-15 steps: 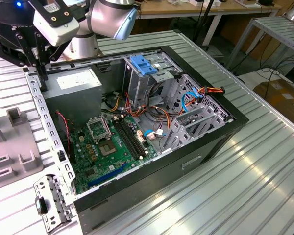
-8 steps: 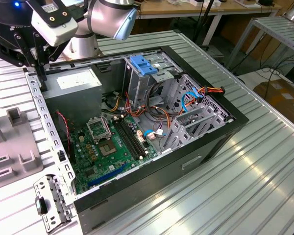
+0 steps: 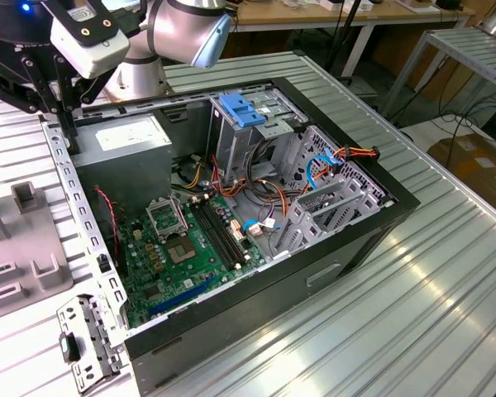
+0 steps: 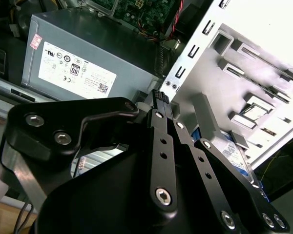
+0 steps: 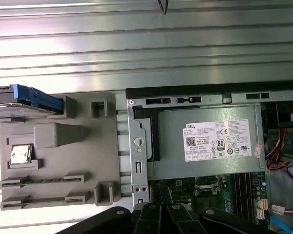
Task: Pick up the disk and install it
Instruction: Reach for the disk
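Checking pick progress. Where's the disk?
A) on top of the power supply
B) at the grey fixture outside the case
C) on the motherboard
B: in the first wrist view the disk, blue rail showing, sits at the edge of the grey fixture, outside the case.

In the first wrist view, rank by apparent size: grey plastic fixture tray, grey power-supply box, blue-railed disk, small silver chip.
Largest first:
grey plastic fixture tray
grey metal power-supply box with white sticker
blue-railed silver disk, partly cut off by the picture's edge
small square silver chip on the tray
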